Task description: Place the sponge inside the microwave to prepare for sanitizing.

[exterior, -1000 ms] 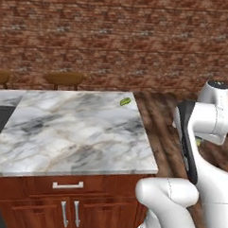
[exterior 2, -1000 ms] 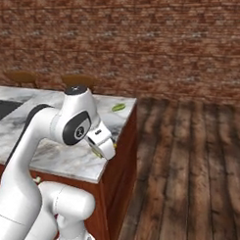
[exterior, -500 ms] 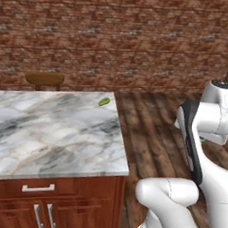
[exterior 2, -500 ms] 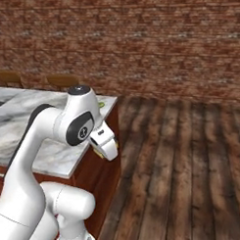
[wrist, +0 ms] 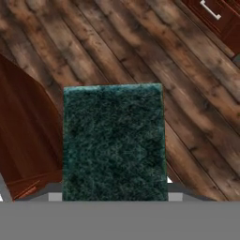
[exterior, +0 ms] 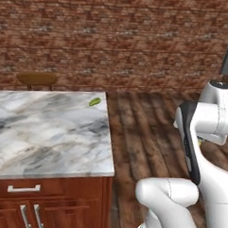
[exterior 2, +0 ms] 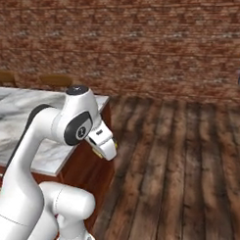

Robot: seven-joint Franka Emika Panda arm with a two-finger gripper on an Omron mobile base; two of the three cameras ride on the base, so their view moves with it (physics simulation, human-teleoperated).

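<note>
We are gripping the dark green sponge (wrist: 114,140) in our jaws, centre frame, above the wooden floor (wrist: 140,51); the marble bench (exterior: 44,131) is sitting lower left.

White arm folded upright, elbow high, hand (exterior 2: 104,148) tucked low (pointing downward), clamped on the sponge (wrist: 114,140)

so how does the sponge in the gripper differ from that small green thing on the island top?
The sponge is a dark green, rough-textured rectangular block; the small green thing is a light green, leaf-shaped sliver. The sponge is carried above the wooden floor in the gripper; the green thing lies on the marble island top near its far corner. Both are green.
</note>
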